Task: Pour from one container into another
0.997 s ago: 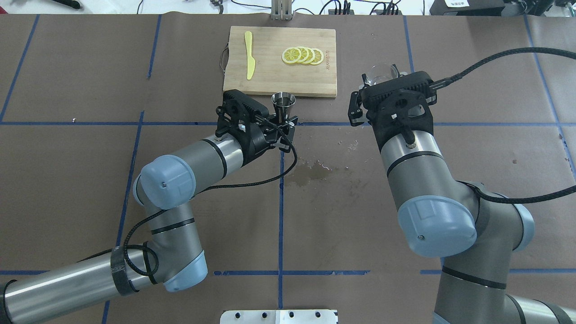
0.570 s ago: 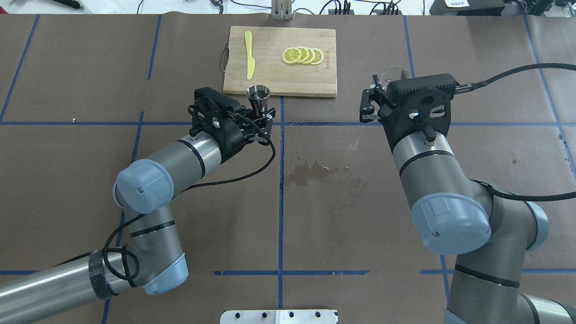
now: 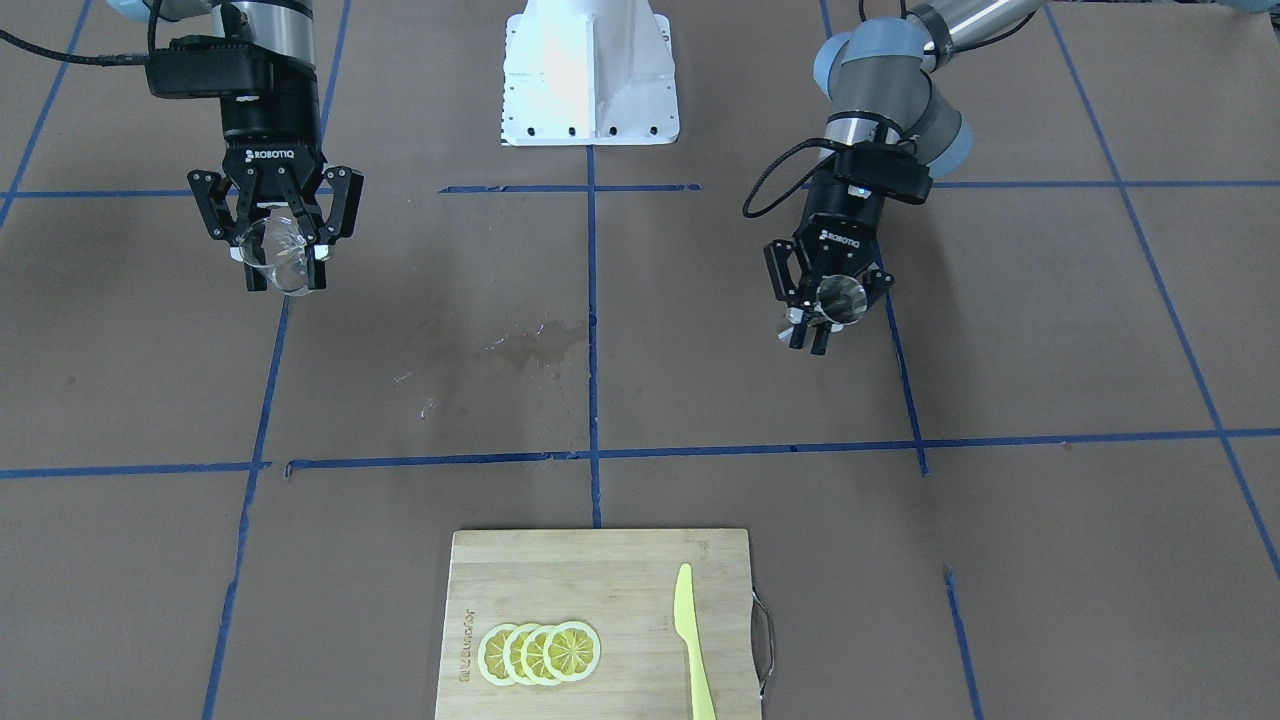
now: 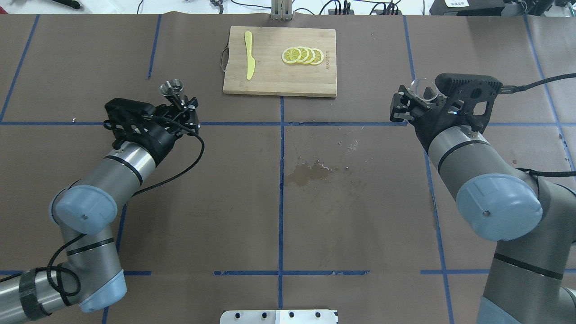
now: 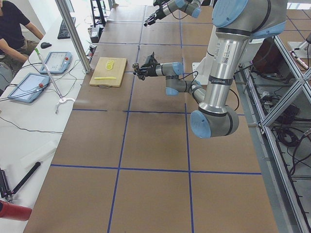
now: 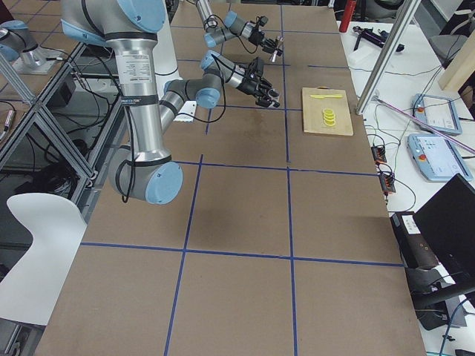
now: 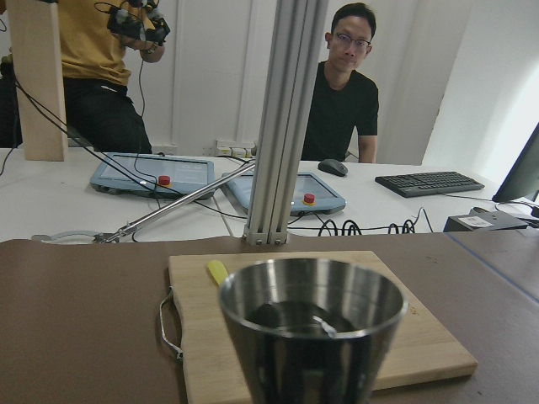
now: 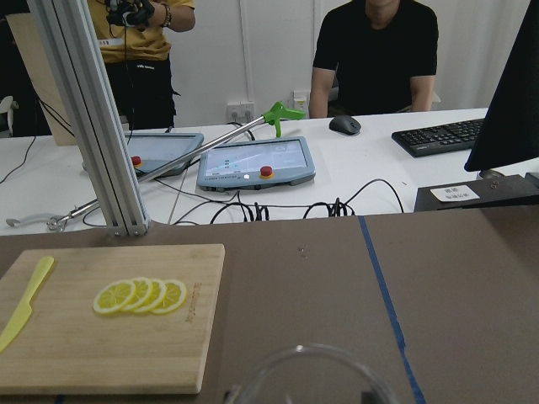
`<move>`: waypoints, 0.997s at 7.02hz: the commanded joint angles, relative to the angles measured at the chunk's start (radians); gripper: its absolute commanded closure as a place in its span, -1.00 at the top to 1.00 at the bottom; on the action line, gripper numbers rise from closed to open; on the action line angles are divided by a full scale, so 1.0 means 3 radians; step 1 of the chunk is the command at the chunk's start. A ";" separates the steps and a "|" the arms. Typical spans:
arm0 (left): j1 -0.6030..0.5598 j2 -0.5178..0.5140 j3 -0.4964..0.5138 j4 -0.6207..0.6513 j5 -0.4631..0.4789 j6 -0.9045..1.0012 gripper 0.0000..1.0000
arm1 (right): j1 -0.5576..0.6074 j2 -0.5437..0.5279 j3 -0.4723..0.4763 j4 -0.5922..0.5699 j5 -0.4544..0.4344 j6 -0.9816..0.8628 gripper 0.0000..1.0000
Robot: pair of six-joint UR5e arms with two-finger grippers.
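Note:
My left gripper (image 4: 184,104) is shut on the waist of the steel jigger (image 4: 173,88), above the table's left part. In the left wrist view the jigger (image 7: 312,337) fills the foreground, upright, with dark liquid in its upper cone. My right gripper (image 4: 415,102) is shut on the clear glass cup (image 4: 425,89), above the table's right part. Only the cup's rim (image 8: 307,374) shows at the bottom of the right wrist view. In the front-facing view the cup (image 3: 275,250) is at the left and the jigger (image 3: 842,298) at the right, far apart.
A wooden cutting board (image 4: 270,81) lies at the far middle with lemon slices (image 4: 302,55) and a yellow knife (image 4: 249,56). A wet stain (image 4: 312,172) marks the brown paper between the arms. People sit and stand behind a white desk (image 7: 67,202) past the table.
Both arms have swung apart. The left one carried the jigger from beside the board's front edge out to the left. The right one moved further right with the cup.

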State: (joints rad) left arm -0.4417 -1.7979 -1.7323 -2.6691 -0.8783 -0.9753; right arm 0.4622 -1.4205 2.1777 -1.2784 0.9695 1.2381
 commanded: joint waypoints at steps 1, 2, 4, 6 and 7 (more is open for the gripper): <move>0.0000 0.0576 -0.0218 0.0005 0.0395 -0.0260 -1.00 | 0.0161 -0.0153 -0.0034 -0.0013 0.0322 0.0065 -1.00; 0.0000 0.0720 -0.0213 0.0005 0.0427 -0.0459 -1.00 | 0.0263 -0.0163 -0.0049 -0.0013 0.0327 0.0653 -1.00; 0.0015 0.0981 -0.0152 0.0025 0.0432 -0.0838 -1.00 | 0.0310 -0.0189 -0.0080 0.0002 0.0317 0.1436 -1.00; 0.0046 0.1089 -0.0050 0.0071 0.0514 -0.1160 -1.00 | 0.0310 -0.0362 -0.0171 0.0002 0.0312 0.1482 -1.00; 0.0112 0.1140 -0.0009 0.0112 0.0626 -0.1222 -1.00 | 0.0305 -0.0515 -0.0208 0.0012 0.0292 0.1503 -1.00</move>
State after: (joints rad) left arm -0.4260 -1.4755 -1.7535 -2.6476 -0.7235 -1.3038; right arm 0.5547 -1.5250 2.1311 -1.2778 1.0622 1.6764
